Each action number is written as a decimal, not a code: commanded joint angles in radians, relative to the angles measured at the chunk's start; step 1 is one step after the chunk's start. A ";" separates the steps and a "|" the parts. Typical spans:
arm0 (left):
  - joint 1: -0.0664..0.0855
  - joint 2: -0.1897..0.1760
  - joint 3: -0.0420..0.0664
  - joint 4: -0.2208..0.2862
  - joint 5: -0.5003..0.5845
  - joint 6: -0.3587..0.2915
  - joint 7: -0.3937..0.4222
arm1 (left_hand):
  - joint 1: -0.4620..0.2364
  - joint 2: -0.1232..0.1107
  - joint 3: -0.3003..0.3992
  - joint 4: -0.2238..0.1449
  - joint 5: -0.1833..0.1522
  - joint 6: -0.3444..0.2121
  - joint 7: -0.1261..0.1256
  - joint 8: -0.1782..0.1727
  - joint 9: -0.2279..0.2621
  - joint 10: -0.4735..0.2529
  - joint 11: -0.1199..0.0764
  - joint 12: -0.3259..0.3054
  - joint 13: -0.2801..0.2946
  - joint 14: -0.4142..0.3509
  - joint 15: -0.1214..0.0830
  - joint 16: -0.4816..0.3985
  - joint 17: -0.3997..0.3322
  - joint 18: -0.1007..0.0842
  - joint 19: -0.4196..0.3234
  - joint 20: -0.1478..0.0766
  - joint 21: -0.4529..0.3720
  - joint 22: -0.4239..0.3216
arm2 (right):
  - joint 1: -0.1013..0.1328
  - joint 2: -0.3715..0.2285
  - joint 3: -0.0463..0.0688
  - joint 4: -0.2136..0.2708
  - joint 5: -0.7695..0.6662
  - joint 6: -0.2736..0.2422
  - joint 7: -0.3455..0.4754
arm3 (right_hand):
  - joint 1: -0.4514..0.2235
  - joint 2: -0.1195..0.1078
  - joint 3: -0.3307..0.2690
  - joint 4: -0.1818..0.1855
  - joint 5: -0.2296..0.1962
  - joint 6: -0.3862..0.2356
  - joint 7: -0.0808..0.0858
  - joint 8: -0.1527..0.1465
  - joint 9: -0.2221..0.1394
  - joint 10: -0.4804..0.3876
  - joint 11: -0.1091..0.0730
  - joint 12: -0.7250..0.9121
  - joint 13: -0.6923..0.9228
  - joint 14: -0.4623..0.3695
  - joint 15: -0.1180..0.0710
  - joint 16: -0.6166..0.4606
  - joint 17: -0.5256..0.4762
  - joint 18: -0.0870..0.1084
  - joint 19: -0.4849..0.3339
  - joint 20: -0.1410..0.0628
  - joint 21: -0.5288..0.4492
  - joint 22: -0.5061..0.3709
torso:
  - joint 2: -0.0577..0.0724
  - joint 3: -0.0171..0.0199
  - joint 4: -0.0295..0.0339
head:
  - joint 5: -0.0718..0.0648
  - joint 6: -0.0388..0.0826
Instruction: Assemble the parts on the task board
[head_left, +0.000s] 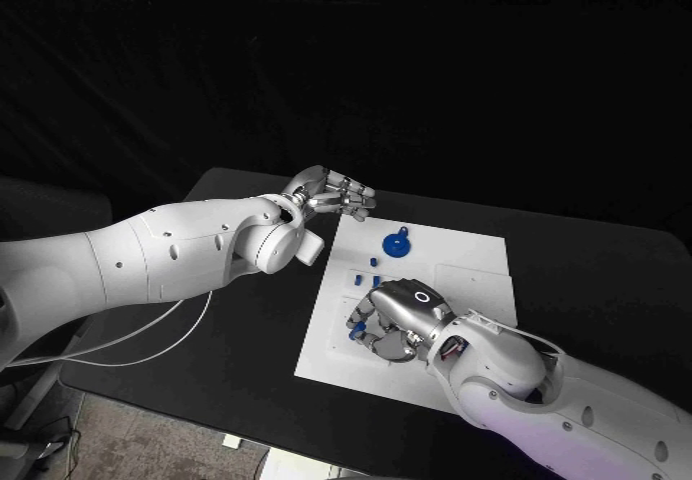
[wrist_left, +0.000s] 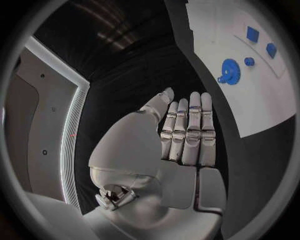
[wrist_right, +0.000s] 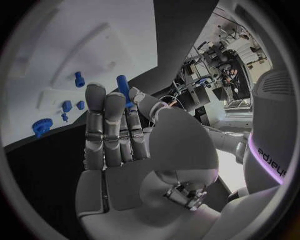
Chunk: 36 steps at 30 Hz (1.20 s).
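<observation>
Pinching a blue peg (wrist_right: 122, 85), right hand (head_left: 397, 320) covering task board (head_left: 462, 280), blue gear (head_left: 397, 243) beyond

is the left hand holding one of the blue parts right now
No. The left hand holds nothing, its fingers straight and bare, apart from the blue gear on the task board.

A robotics lab or test room is indicated. A black table (head_left: 606, 270) is set against black-draped surroundings, with a white cable (head_left: 137, 345) trailed across it. Beyond the table's edge, racks and stands crowded with equipment (wrist_right: 215, 52) (details too small to be told) can be seen, alongside a pale wall panel (wrist_left: 37, 125).
</observation>
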 joint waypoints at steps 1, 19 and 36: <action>0.002 0.003 0.001 0.002 0.007 0.016 0.004 | -0.001 0.013 0.001 -0.003 -0.004 0.005 0.002 -0.002 0.000 -0.009 0.000 0.004 0.000 -0.005 0.001 -0.004 -0.001 0.008 0.000 0.006 -0.005 0.003 | -0.002 0.008 -0.006 -0.016 -0.026 0.010 0.017 | 0.006 0.003 0.001 -0.009 0.002 0.007 0.002 0.001 -0.001 0.055 -0.049 0.004 0.001 0.001 -0.007 -0.005 0.001 0.022 0.036 -0.007 -0.006 0.001 | 0.000 0.0008 -0.0001 | -0.001 -0.001; 0.002 0.002 0.001 0.001 0.007 0.019 0.001 | -0.002 0.013 0.000 -0.003 -0.004 0.003 0.002 -0.002 0.000 -0.010 0.000 0.003 0.000 -0.005 0.001 -0.004 -0.001 0.008 0.000 0.006 -0.005 0.003 | -0.004 0.004 -0.017 -0.038 -0.055 0.025 0.007 | 0.002 0.006 0.001 -0.017 0.002 0.007 0.002 0.001 -0.001 0.055 -0.049 0.004 0.001 0.002 -0.009 -0.007 0.004 0.023 0.038 -0.008 -0.009 0.007 | 0.000 0.0006 -0.0004 | -0.002 -0.010; 0.002 0.001 0.001 0.000 0.007 0.020 -0.001 | -0.002 0.013 0.000 -0.003 -0.004 0.003 0.002 -0.002 0.000 -0.010 0.000 0.003 0.000 -0.005 0.001 -0.004 -0.001 0.008 0.000 0.006 -0.005 0.003 | -0.005 -0.006 -0.017 -0.040 -0.072 0.041 -0.002 | 0.001 0.006 0.001 -0.020 0.002 0.008 0.002 0.001 -0.001 0.056 -0.049 0.004 0.001 0.002 -0.009 -0.008 0.006 0.022 0.038 -0.009 -0.008 0.011 | 0.000 -0.0006 -0.0010 | 0.001 -0.012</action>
